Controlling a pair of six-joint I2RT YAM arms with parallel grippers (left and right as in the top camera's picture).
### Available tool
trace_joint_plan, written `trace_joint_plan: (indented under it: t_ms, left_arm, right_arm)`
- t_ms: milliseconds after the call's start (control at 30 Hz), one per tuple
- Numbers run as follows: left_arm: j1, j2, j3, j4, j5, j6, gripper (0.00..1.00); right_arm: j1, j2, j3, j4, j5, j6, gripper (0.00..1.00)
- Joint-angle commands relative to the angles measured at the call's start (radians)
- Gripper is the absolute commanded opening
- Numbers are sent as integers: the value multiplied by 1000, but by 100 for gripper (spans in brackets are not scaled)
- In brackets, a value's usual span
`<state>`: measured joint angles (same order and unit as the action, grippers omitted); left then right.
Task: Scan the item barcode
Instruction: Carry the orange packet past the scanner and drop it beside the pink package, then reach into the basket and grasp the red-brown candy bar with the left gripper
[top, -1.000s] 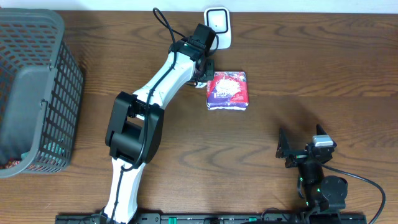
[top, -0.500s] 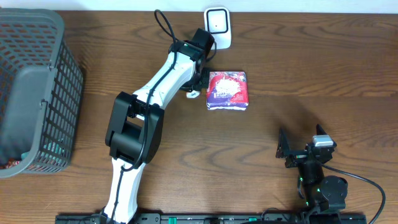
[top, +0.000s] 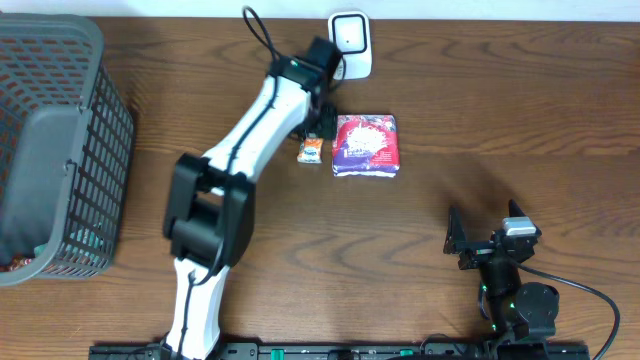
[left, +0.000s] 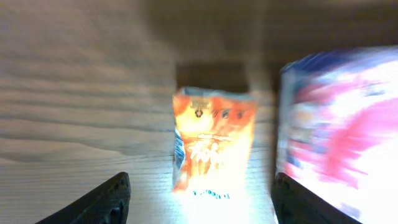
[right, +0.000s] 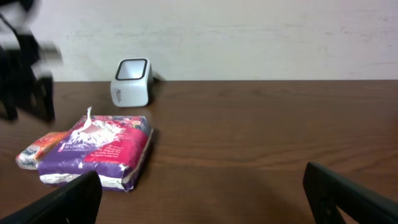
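Orange snack packet lies flat on surface, just beside purple pack, near scanner. Left end effector above it, spread wide, empty. Right end effector wide, empty.

The left arm has long white links joined by bulky black joint housings. A thin black cable makes a loop near its wrist. The right arm is black and compact, with a small grey block on top and a second black cable curving from its base. The left end effector and the right end effector have dark, blunt fingertips.
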<state>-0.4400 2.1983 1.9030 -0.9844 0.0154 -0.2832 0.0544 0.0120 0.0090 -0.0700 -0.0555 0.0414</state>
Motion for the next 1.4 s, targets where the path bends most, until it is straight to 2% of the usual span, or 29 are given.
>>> trace_joint_plan:
  t_ms: [0, 100, 200, 433, 567, 700, 867, 1033, 1133, 1367]
  left_arm:
    - [48, -213, 93, 9, -47, 59, 79]
    - [107, -330, 93, 51, -158, 58, 79]
    - [187, -424, 93, 95, -259, 59, 85]
    - [478, -557, 93, 96, -283, 57, 86]
    - [647, -554, 93, 77, -282, 1, 87]
    - [800, -533, 78, 25, -282, -133, 91]
    - [959, -501, 26, -96, -283, -317, 91]
    - [1077, -463, -75, -107, -288, -475, 91]
    - [1121, -441, -141, -82, -290, -515, 91]
    - [1152, -378, -307, 53, -323, -516, 91]
  right_arm:
    - [-2, -6, -3, -2, -3, 10, 99]
    - [-2, -6, -3, -2, -3, 10, 99]
    - [-2, -6, -3, -2, -3, 10, 99]
    - [-2, -6, -3, -2, -3, 10, 99]
    - [-2, -6, -3, -2, -3, 10, 99]
    - [-2, -6, -3, -2, -3, 10, 99]
    - [-2, -6, -3, -2, -3, 10, 99]
    - [-2, -6, -3, -2, -3, 10, 99]
    - [-2, -6, -3, -2, -3, 10, 99]
    - [-2, -6, -3, -2, -3, 10, 99]
